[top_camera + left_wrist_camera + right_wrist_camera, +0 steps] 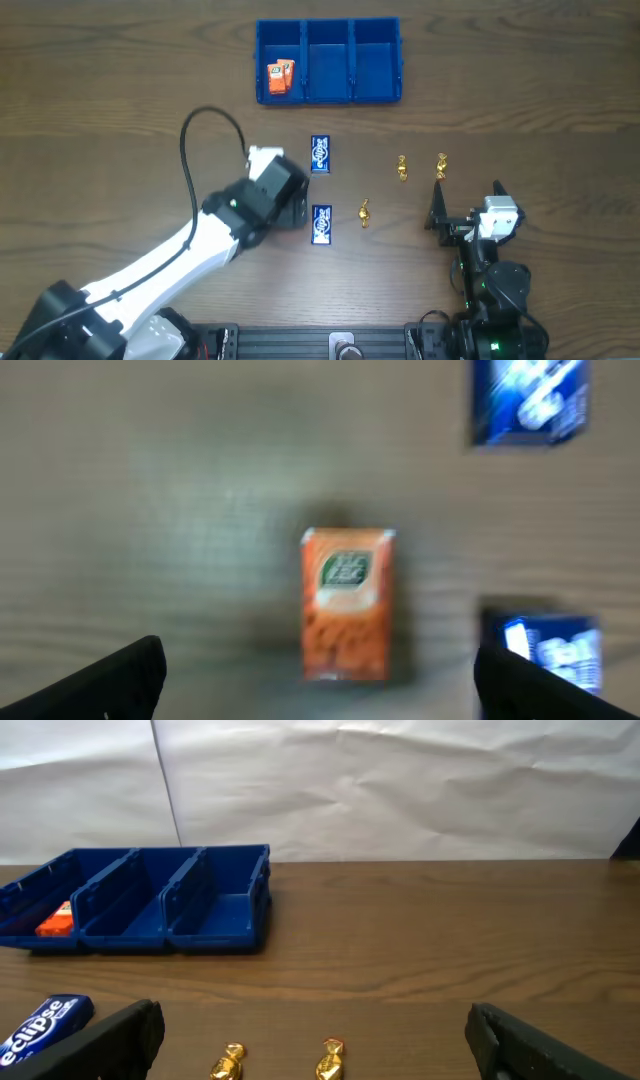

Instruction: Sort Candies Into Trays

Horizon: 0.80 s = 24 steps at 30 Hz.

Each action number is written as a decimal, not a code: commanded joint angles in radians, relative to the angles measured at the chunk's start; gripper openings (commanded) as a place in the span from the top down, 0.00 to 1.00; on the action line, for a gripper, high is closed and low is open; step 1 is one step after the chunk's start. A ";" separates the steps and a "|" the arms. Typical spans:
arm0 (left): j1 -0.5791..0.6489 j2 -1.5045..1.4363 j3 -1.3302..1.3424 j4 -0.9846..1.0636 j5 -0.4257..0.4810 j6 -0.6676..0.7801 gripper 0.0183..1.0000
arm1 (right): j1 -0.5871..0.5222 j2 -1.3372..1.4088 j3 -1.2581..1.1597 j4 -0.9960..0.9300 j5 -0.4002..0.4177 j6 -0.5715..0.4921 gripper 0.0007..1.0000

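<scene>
An orange candy box [347, 603] lies flat on the wooden table, in line with the gap between my left gripper's [320, 698] open fingers, which hang above it. Two blue candy packs [320, 154] [321, 223] lie just right of the left gripper [291, 207]. Three gold-wrapped candies [365, 213] [402, 167] [441, 165] lie further right. The blue three-compartment tray [328, 95] stands at the back, with orange boxes [280, 77] in its left compartment. My right gripper [437, 210] stands open and empty near the gold candies.
The right wrist view shows the tray [220, 905] across bare table, a blue pack [40, 1025] and two gold candies [228, 1063] [330, 1060] close by. A black cable [205, 125] loops off the left arm. A white wall rises behind the table.
</scene>
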State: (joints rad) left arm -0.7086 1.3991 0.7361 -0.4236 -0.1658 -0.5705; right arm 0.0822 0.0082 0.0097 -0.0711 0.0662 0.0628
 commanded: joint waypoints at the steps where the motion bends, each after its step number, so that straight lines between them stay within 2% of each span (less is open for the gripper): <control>1: 0.002 -0.026 -0.114 0.113 0.010 -0.035 0.02 | -0.004 -0.005 -0.002 -0.005 -0.002 -0.012 0.00; 12: 0.002 0.061 -0.122 0.227 -0.003 0.009 0.03 | -0.004 -0.005 -0.002 -0.005 -0.002 -0.012 0.00; 24: 0.003 0.194 -0.008 0.186 -0.032 0.006 0.06 | -0.004 -0.005 -0.002 -0.005 -0.002 -0.012 0.00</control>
State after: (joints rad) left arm -0.7086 1.5593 0.7101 -0.2321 -0.1703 -0.5720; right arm 0.0822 0.0082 0.0097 -0.0711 0.0662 0.0628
